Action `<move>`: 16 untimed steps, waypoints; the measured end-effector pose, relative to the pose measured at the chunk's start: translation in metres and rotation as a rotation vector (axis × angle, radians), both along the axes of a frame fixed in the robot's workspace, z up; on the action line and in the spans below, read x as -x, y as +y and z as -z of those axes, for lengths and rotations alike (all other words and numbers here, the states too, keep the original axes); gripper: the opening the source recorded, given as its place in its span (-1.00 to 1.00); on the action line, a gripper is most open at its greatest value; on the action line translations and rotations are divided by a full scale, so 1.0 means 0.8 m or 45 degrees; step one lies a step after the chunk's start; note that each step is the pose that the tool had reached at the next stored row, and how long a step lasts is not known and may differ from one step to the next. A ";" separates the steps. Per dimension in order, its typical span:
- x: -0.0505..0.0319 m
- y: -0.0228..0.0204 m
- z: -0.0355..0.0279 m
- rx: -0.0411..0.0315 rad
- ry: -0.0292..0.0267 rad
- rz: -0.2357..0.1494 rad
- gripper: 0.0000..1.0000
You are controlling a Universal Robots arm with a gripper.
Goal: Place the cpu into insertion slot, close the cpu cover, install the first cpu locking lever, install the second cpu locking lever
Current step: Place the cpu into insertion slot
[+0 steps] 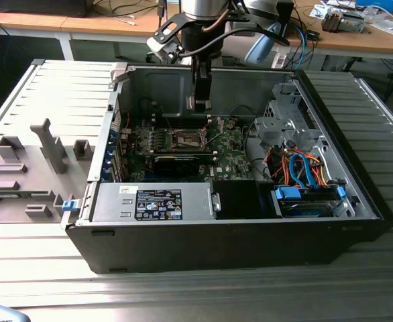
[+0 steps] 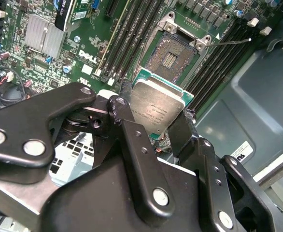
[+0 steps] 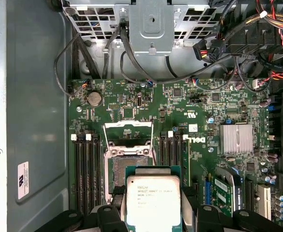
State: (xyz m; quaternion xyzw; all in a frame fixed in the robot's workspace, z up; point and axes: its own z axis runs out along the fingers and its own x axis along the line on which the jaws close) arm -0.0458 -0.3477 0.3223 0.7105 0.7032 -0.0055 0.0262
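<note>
Scene: I see an open computer case (image 1: pixel 203 245) with the arm reaching in from above, over the green circuit board (image 3: pixel 146 101).
Gripper: the gripper (image 2: pixel 153 123) is closed on the cpu, with a black finger pressing each of two opposite edges. In the exterior view it hangs inside the case, above the board.
Cpu: the cpu (image 3: pixel 153 200) is held in the air with its silvery top facing the first wrist camera. It is not yet seated.
Insertion slot: the insertion slot (image 3: pixel 124 166) is bare, its contact field exposed. In the first wrist view the chip hides part of it.
Cpu cover: the cpu cover (image 3: pixel 128 125) looks swung up at the far side of the socket, clear of the opening.
Lever: a thin wire lever (image 2: pixel 231 42) sticks out sideways from the socket, unlatched.
Risk, offset: the chip is not squarely over the socket. Lowered off-centre, I think it would land a corner on the dark rim.
Risk, contacts: a tilted or rotated chip could bend the fine contacts. I cannot tell whether it hangs level.
Risk, grip: only thin edges are pinched, so a knock could make the chip slip or twist.
Risk, neighbours: the memory slots (image 3: pixel 86 169) sit just beside the socket, and the fingers could strike them or the raised cover.
</note>
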 end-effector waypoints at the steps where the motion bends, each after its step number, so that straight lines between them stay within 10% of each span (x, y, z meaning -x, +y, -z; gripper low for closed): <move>1: 0.000 0.0000 0.0005 0.0000 0.0000 0.000 0.09; 16: 0.001 0.0028 0.0047 0.0013 0.0000 -0.003 0.09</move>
